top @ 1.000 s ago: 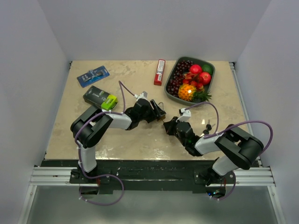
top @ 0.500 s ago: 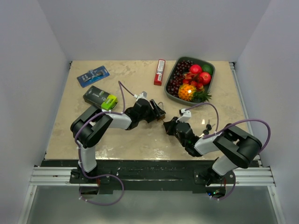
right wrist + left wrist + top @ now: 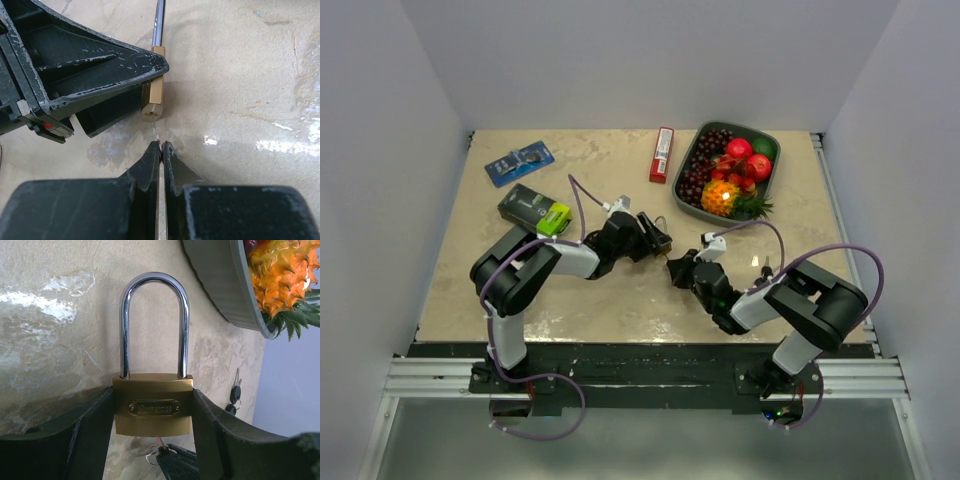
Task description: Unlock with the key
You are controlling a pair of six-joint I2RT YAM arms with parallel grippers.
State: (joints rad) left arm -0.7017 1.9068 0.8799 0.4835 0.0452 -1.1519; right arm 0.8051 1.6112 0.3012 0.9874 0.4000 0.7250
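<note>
Padlock [image 3: 153, 410] pinched by its body in the left tool [image 3: 655, 238], mid-desk [image 3: 600, 160]; key [image 3: 157, 134] just short of the keyhole [image 3: 150, 114].
Right tool [image 3: 161, 148], pinching the key, should line it up with the keyhole, push straight in, then twist.

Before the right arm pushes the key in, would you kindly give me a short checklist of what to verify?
1. Padlock held: ok. Its brass body is clamped between the fingers of the left gripper.
2. Key held: ok. The right gripper is shut on it, with only the tip showing.
3. Key not yet inserted: ok. A gap of bare table lies between the tip and the keyhole.
4. Tip in line with the keyhole: cannot tell. It looks slightly offset in the right wrist view.
5. Shackle closed: ok. Both legs sit in the body.
</note>
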